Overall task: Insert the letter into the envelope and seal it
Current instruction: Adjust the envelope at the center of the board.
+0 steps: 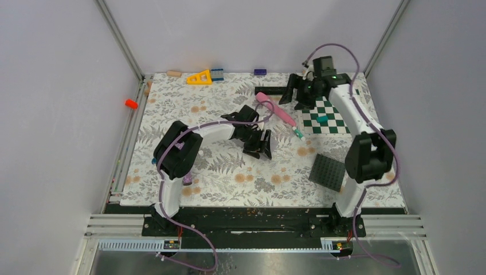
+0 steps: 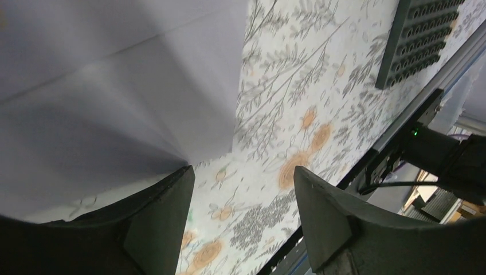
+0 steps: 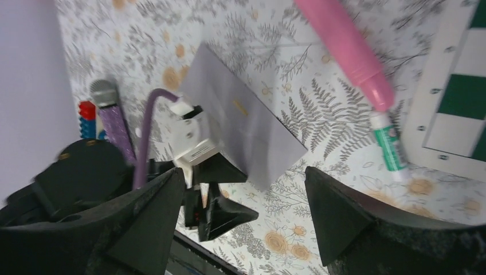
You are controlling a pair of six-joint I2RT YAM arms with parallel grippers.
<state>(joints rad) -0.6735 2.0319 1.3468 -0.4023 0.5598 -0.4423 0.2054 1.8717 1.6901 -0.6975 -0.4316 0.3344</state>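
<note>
Left gripper [image 2: 242,175] released beside envelope [image 2: 143,106]; right gripper [image 3: 243,172] spread wide, empty.

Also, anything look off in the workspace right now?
A small orange piece sits outside the left rail, off the floral mat. No tan letter shows in any view, only the grey envelope.

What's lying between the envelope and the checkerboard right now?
The pink cylinder lies on the floral cloth between the envelope and the checkerboard; the right wrist view shows it best.
</note>
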